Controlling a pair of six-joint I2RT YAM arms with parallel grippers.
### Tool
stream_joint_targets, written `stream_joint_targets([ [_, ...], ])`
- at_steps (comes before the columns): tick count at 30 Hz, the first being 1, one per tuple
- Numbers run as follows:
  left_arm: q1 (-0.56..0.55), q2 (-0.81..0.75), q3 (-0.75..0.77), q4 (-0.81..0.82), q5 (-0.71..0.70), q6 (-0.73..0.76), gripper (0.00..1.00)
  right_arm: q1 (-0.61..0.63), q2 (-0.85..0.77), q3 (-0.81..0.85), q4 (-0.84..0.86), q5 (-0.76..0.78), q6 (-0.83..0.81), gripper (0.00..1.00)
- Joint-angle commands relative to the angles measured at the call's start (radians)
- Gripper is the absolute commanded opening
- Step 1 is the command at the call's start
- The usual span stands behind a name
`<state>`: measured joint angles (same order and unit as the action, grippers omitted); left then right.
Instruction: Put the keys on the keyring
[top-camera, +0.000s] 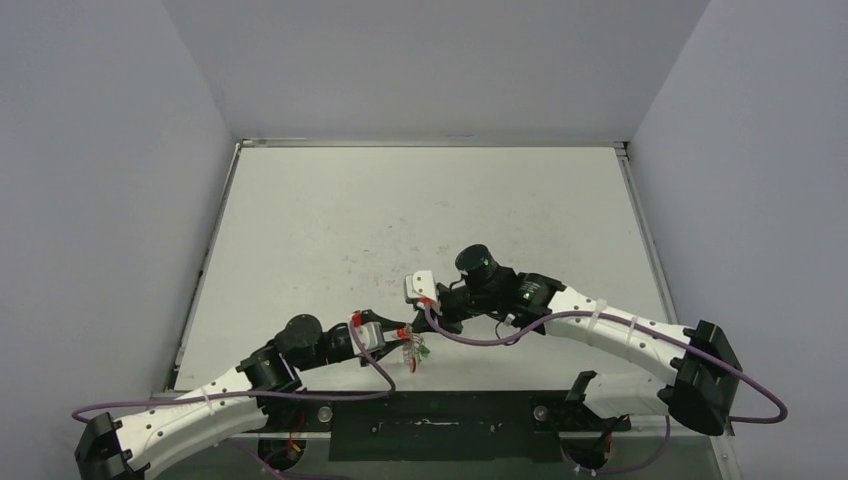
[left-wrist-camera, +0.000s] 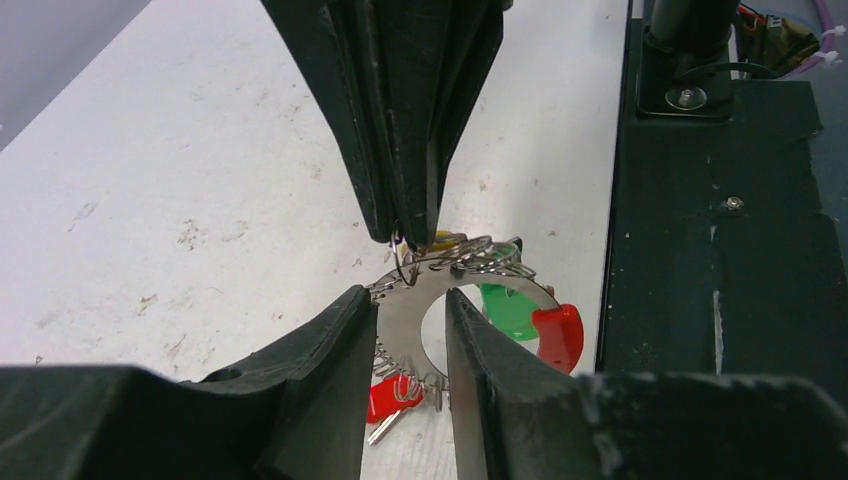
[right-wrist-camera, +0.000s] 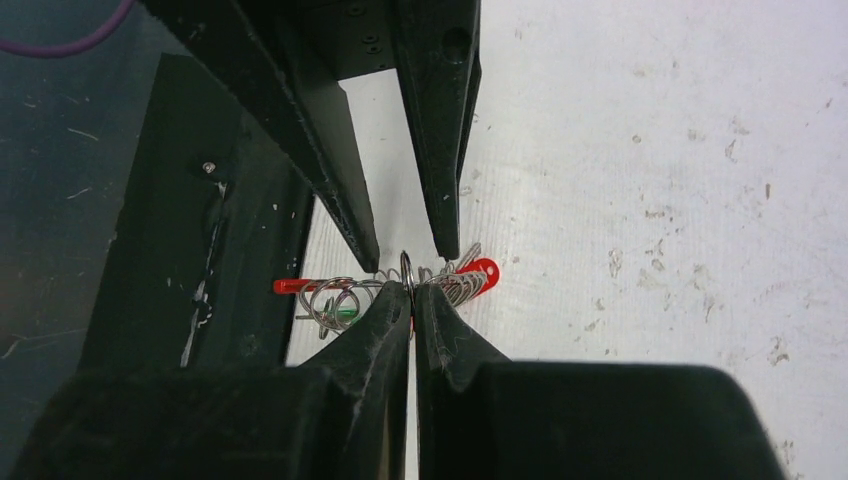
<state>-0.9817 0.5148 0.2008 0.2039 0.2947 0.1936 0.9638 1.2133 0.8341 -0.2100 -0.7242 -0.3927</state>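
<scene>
Large silvery coiled-wire keyring (left-wrist-camera: 400, 325) w/ a red curved plastic segment (left-wrist-camera: 562, 335) is at the near edge of the white scuffed worktop (top-camera: 400, 220), abt centre. It's just beyond the black base plate (top-camera: 430, 425), between the two arms. It's lifted off the worktop.

Left gripper (left-wrist-camera: 410, 300): black fingers part-spread, one each side of the keyring's flat silvery band but opening, so it's not grasping the keyring.

Right gripper (right-wrist-camera: 411, 290): comes in from far-right, fingers clenched tip-to-tip on a small thin wire loop (right-wrist-camera: 406, 268) standing upright at the keyring's coil. The two grippers meet nearly tip to tip.

Keys at the keyring:
- Green plastic-headed key (left-wrist-camera: 505, 312), just beside the red segment.
- Red plastic-headed key (left-wrist-camera: 392, 398) w/ silver blade, under the band by the left gripper's finger.
- Yellow plastic-headed key (left-wrist-camera: 445, 240), mostly hidden behind the right gripper's tips.

Can't tell which are actually threaded on.
</scene>
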Motion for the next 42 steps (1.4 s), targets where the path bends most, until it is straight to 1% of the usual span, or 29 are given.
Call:
stream_joint_targets([
  [1,-0.002,-0.02,0.056,-0.032,-0.057,0.017,0.3,0.015,0.071,0.181,-0.294,0.048,0.006,0.0],
  [4,-0.002,-0.021,0.065,-0.054,-0.066,0.025,0.31,0.032,0.124,0.267,-0.4,0.097,0.031,0.0],
  [8,-0.003,-0.024,0.07,-0.061,-0.065,0.03,0.31,0.048,0.161,0.33,-0.46,0.14,0.062,0.0],
  [13,-0.002,-0.035,0.07,-0.041,-0.046,0.025,0.34,0.064,0.166,0.359,-0.45,0.161,0.105,0.0],
  [16,-0.002,-0.028,0.058,0.017,-0.027,0.001,0.39,0.075,0.171,0.369,-0.438,0.172,0.122,0.0],
  [21,-0.002,0.006,0.051,0.07,0.029,-0.015,0.39,0.084,0.179,0.364,-0.407,0.183,0.147,0.0],
  [25,-0.002,0.039,0.048,0.107,0.048,-0.027,0.33,0.09,0.184,0.368,-0.404,0.183,0.152,0.0],
  [32,-0.002,0.096,0.043,0.162,0.049,-0.034,0.14,0.095,0.189,0.372,-0.41,0.181,0.152,0.0],
  [35,-0.002,0.115,0.048,0.169,0.045,-0.033,0.13,0.097,0.187,0.373,-0.411,0.181,0.152,0.0],
  [38,-0.002,0.124,0.048,0.176,0.043,-0.036,0.23,0.098,0.188,0.374,-0.41,0.178,0.151,0.0],
  [39,-0.003,0.125,0.048,0.183,0.043,-0.037,0.25,0.098,0.189,0.373,-0.41,0.178,0.15,0.0],
  [41,-0.003,0.126,0.048,0.185,0.045,-0.04,0.23,0.098,0.19,0.377,-0.41,0.178,0.15,0.0],
  [42,-0.002,0.128,0.05,0.181,0.049,-0.039,0.18,0.098,0.192,0.378,-0.41,0.178,0.15,0.0],
])
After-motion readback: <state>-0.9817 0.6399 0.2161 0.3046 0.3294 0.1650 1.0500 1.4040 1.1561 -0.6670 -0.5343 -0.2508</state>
